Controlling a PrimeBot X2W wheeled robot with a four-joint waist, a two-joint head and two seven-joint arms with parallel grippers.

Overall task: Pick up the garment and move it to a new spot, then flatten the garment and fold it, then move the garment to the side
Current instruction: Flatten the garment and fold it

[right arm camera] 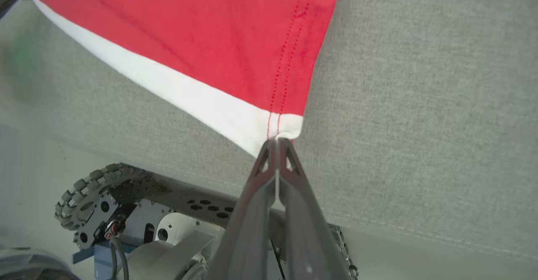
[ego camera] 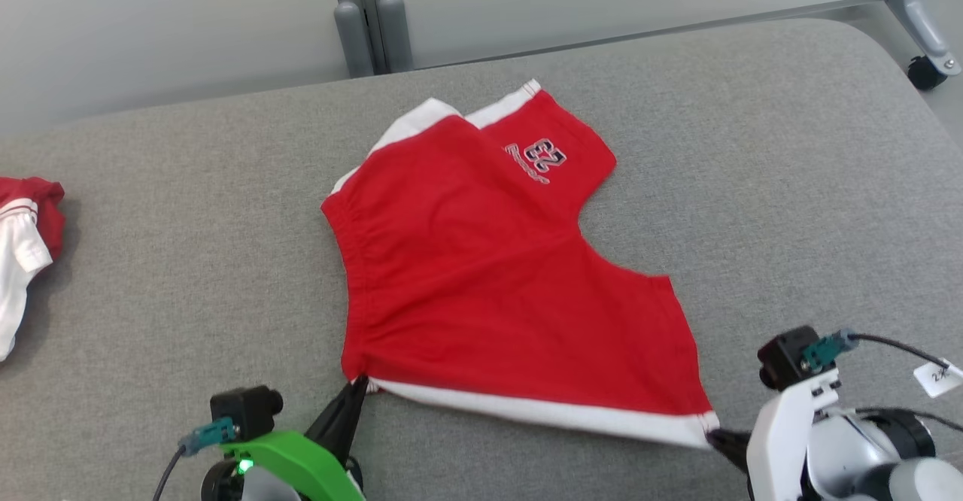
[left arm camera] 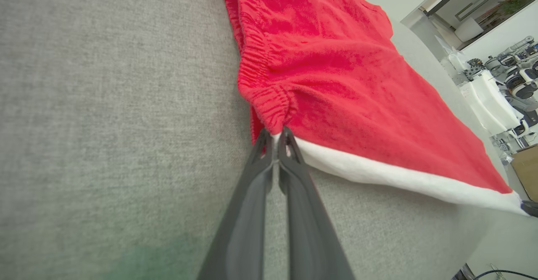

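The garment is a pair of red shorts with white side stripes and a "23" print, spread over the grey padded surface. My left gripper is shut on the waistband corner where the white stripe begins, seen close up in the left wrist view as the garment pinched by the gripper. My right gripper is shut on the leg-hem corner at the near right; in the right wrist view the gripper nips the white corner of the garment. The near edge runs taut between both.
Another red and white garment lies bunched at the far left of the surface. Grey posts and a wheeled frame leg stand beyond the far edge. The robot's wheeled base sits below the near edge.
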